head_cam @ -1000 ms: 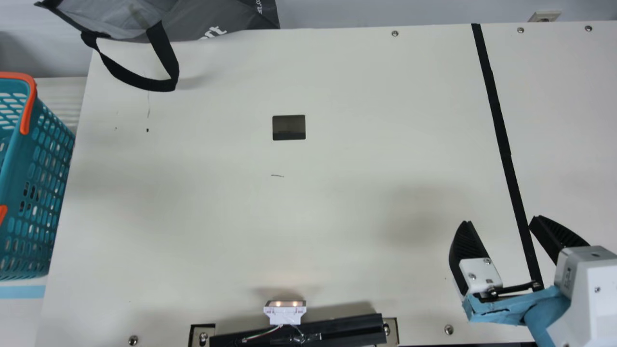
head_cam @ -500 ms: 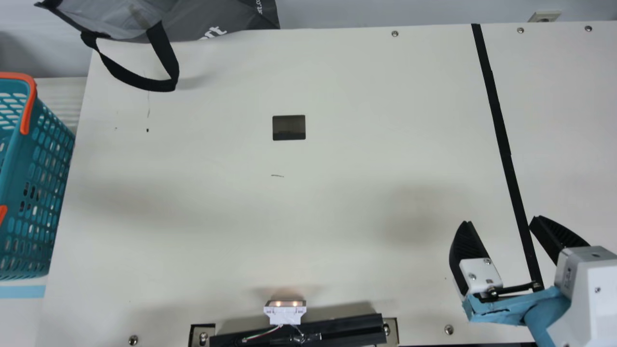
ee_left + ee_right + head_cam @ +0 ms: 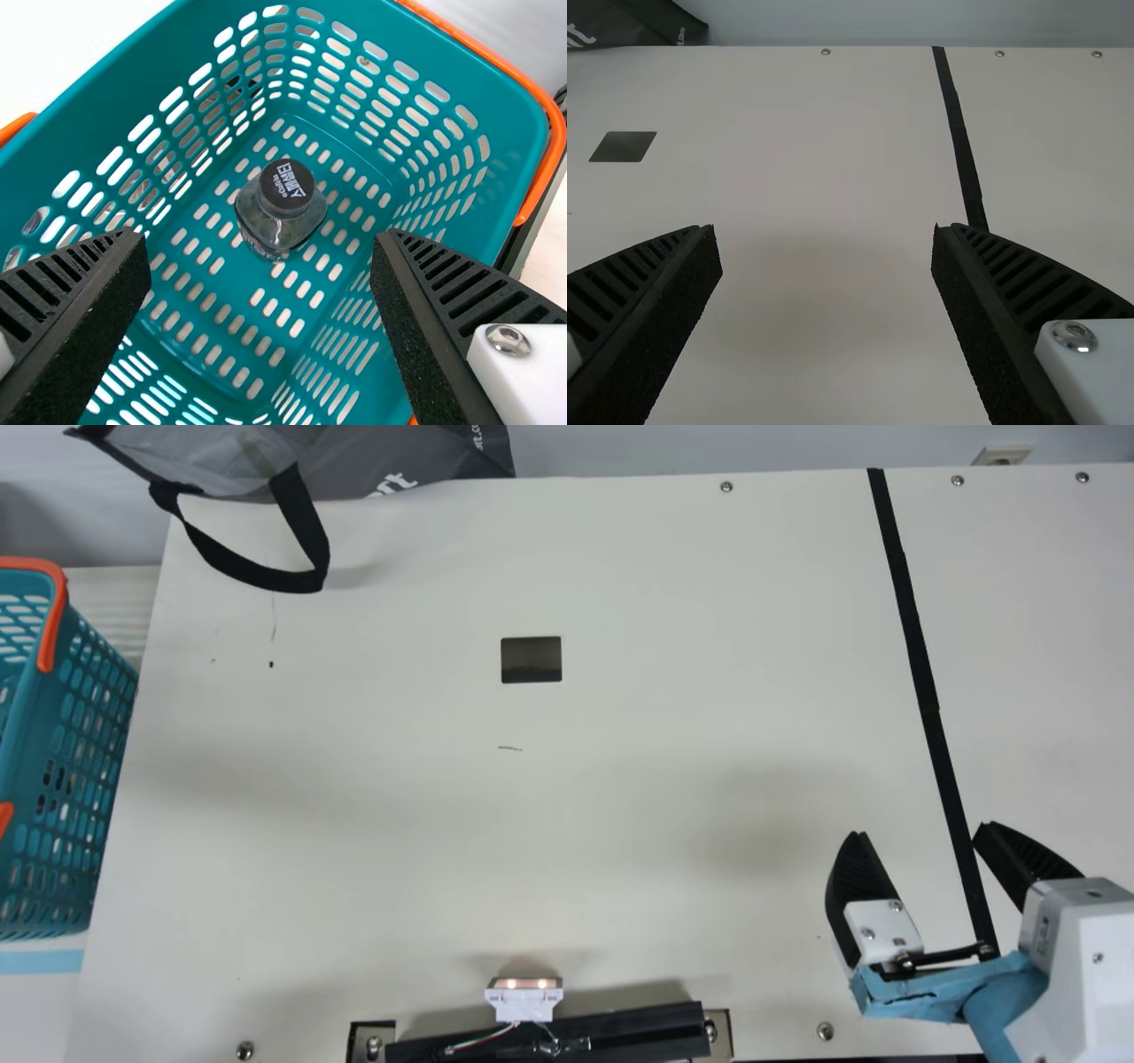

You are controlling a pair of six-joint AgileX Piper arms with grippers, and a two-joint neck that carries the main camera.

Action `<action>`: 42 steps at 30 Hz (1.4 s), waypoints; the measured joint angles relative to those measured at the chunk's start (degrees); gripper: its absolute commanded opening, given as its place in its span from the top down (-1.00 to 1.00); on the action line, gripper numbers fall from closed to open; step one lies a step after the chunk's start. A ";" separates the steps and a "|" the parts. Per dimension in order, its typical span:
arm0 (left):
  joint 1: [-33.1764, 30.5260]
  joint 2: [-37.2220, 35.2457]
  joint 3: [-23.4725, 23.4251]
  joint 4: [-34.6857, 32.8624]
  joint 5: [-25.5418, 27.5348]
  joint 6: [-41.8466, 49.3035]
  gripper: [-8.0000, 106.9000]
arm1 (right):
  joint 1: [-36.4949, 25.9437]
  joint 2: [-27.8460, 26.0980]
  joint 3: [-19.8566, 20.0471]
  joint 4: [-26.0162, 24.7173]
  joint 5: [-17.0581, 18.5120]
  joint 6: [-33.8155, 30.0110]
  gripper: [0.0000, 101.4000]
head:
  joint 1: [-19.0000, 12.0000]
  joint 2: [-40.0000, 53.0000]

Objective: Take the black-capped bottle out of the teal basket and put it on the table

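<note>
Left wrist view: you look down into the teal basket (image 3: 106,88), a perforated container with orange handles (image 3: 555,146). On its slotted floor stands the black-capped bottle (image 3: 273,223), clear-walled and upright, apart from the basket's walls. Pale characters mark its round cap (image 3: 288,184). Your left gripper (image 3: 259,234) is above the basket, its jaws spread wide, with nothing between them in their grasp; the bottle appears beyond the gap, untouched.

Main view: the same basket stands at the left side of the cream worktop (image 3: 620,779), overlapping its edge as you see it. At the far left, a grey bag (image 3: 399,452) lets its black strap (image 3: 306,522) loop onto the worktop. To your right, your right gripper (image 3: 920,829) is over the near part of the worktop, jaws also wide apart and holding nothing, close to a long black strip (image 3: 912,629).

Right wrist view: you see those open jaws facing the bare surface, with the strip and a dark rectangle (image 3: 623,147) farther off.
</note>
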 measured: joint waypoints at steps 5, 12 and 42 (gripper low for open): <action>-0.36 2.48 -1.94 1.03 0.34 -1.07 -1.00 | 0.00 0.00 0.00 0.00 0.00 0.00 -0.79 | 0.00 0.00; -0.14 5.94 -3.82 1.74 0.47 -1.29 -1.00 | 0.00 0.00 0.00 0.00 0.00 0.00 -0.79 | 0.00 0.00; -0.09 18.95 -8.86 -1.22 -2.87 2.67 -1.00 | 0.00 0.00 0.00 0.20 0.02 0.00 -0.79 | 0.00 0.00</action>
